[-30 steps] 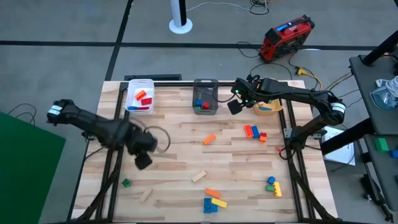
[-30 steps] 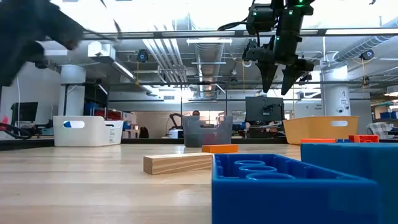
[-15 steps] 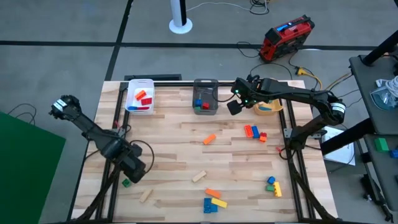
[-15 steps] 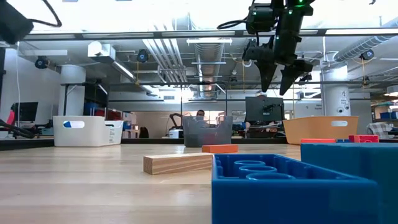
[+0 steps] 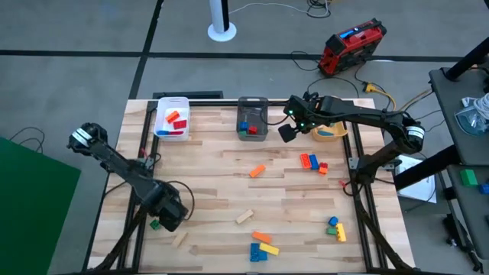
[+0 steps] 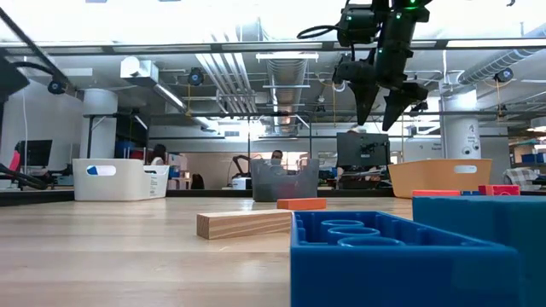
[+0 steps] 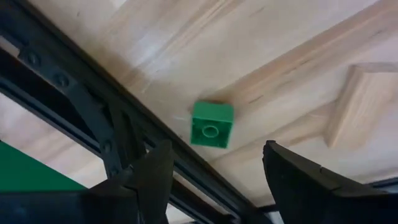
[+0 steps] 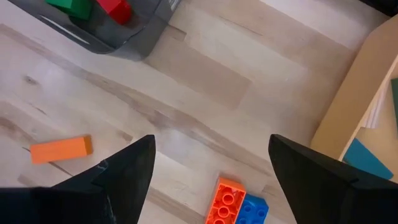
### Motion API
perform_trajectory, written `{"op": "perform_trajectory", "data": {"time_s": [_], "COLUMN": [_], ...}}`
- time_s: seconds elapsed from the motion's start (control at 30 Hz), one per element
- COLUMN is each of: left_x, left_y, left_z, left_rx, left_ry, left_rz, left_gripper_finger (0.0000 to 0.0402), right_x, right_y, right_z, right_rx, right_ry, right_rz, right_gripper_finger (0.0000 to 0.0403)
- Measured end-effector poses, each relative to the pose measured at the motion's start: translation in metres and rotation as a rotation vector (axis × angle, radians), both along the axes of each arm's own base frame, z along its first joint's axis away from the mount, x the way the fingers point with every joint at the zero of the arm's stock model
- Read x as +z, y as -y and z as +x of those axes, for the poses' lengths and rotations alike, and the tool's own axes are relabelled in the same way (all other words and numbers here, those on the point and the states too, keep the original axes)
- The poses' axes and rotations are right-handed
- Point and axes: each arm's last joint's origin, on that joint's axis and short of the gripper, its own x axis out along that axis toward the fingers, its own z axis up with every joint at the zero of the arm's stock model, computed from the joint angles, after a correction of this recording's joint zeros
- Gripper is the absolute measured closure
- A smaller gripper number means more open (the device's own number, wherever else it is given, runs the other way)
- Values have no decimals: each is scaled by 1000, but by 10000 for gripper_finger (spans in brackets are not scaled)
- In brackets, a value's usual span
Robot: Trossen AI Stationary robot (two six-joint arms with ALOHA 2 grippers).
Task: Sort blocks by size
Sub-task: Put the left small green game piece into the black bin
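**A:** Where does your left gripper [image 7: 214, 171] stand, and what lies before it?

**B:** It hangs over the table's near-left corner with its fingers apart and nothing between them. In the left wrist view the green cube [image 7: 211, 124] sits on the wood just ahead of the gap, close to the table's left edge, with a plain wooden bar [image 7: 360, 102] lying beside it but apart from it.

**A:** Which relation governs your next move?

**B:** The cube lies almost on the line between the two fingers, slightly forward of them. Being a cube, it has no long axis to align with; you probably need only advance a little and descend so the fingers straddle it. In the high view most of the cube [image 5: 155, 224] shows beside the left gripper, but trust the wrist view.

**A:** And your right gripper [image 5: 287, 131]?

**B:** It waits high between the grey bin [image 5: 252, 119] and the orange bin [image 5: 330, 134], fingers spread and empty, well apart from the cube. Your left arm is clearly the nearer.
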Motion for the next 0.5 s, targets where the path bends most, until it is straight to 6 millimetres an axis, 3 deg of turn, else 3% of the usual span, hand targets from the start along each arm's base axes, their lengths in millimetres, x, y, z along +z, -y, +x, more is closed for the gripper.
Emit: {"op": "perform_trajectory", "data": {"time_s": [0.3,0.5], "left_x": [-28,-42], "left_y": [12,12], "left_z": [9,4], "left_rx": [-37,-24], "left_ry": [-61,-154], "left_rz": [-25,-59], "left_gripper_finger": [176,176], "right_x": [0,0], "right_y": [0,0], "right_z": [0,0], "right_rx": [5,12], "right_ry": [0,5], "right_rz": [0,12], "right_gripper_finger": [91,95]}}
